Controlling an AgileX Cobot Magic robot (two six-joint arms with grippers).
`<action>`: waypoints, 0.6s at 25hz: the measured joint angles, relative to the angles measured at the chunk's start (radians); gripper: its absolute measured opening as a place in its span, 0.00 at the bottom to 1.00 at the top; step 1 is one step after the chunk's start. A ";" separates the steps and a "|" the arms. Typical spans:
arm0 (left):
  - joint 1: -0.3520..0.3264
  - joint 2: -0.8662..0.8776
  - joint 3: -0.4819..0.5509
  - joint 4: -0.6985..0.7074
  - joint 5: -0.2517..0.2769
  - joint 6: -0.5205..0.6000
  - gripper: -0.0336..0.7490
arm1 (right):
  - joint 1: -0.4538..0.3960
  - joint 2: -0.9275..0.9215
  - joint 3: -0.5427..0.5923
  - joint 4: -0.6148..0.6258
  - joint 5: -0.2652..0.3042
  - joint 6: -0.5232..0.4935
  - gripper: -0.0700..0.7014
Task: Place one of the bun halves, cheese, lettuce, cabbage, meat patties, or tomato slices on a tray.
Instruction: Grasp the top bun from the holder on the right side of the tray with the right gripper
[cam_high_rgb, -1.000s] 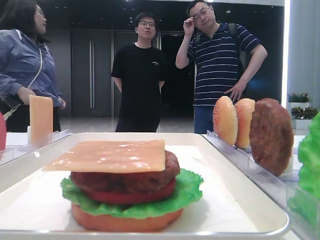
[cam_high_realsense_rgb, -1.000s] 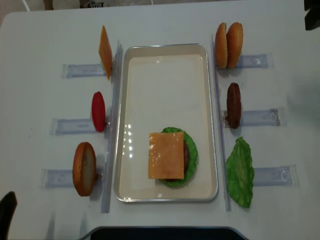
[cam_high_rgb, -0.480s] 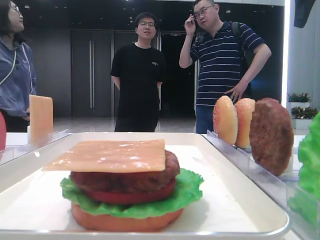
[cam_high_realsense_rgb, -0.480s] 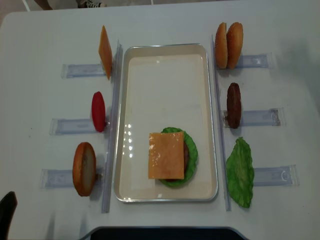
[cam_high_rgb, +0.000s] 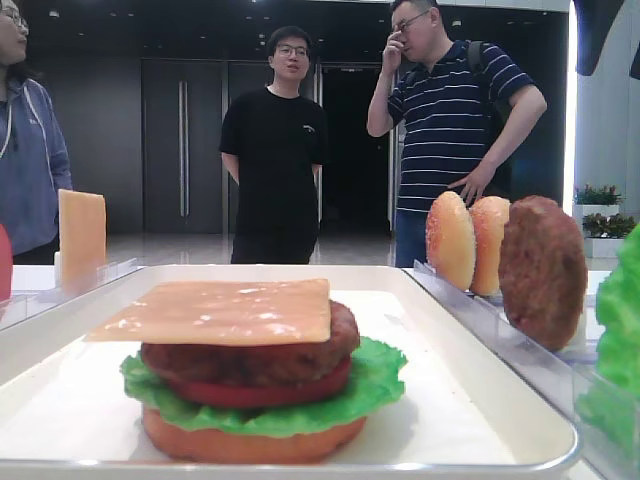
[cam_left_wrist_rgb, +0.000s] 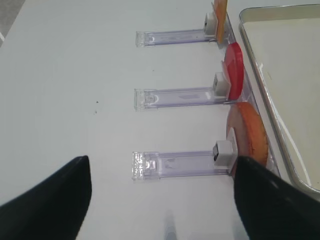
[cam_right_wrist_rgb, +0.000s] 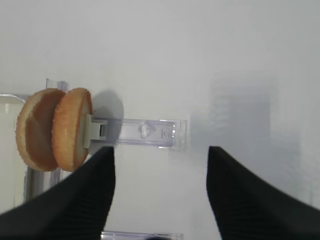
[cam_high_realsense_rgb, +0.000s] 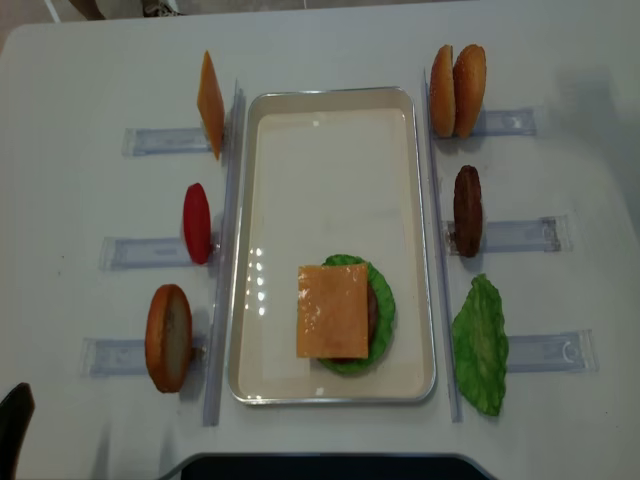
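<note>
The white tray (cam_high_realsense_rgb: 330, 97) holds a stack topped with a cheese slice (cam_high_realsense_rgb: 333, 310) over patty, tomato, lettuce and bun. Right of the tray stand two bun halves (cam_high_realsense_rgb: 458, 90), a meat patty (cam_high_realsense_rgb: 467, 210) and a lettuce leaf (cam_high_realsense_rgb: 481, 345). On its left are cheese (cam_high_realsense_rgb: 210, 103), a tomato slice (cam_high_realsense_rgb: 197, 223) and a bun half (cam_high_realsense_rgb: 169, 337). My right gripper (cam_right_wrist_rgb: 160, 150) is open and empty, hovering beside the two bun halves (cam_right_wrist_rgb: 55, 127). My left gripper (cam_left_wrist_rgb: 161, 165) is open and empty, left of the bun half (cam_left_wrist_rgb: 247, 135).
Clear slotted holders (cam_high_realsense_rgb: 515, 122) carry the upright food on both sides of the tray. Three people stand behind the table in the low view, one in a striped shirt (cam_high_rgb: 450, 120). A dark shape (cam_high_rgb: 595, 30) hangs at that view's top right.
The dark piece at the overhead view's top right corner has gone out of frame. A dark shape has come in at the low view's top right. The food has not moved.
</note>
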 joint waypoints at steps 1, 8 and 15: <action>0.000 0.000 0.000 0.000 0.000 0.000 0.93 | 0.010 0.000 0.000 -0.006 0.000 0.016 0.63; 0.000 0.000 0.000 -0.001 0.000 0.000 0.93 | 0.127 0.000 0.000 -0.018 0.000 0.115 0.63; 0.000 0.000 0.000 -0.001 0.000 0.000 0.93 | 0.239 0.007 0.000 -0.050 0.000 0.223 0.63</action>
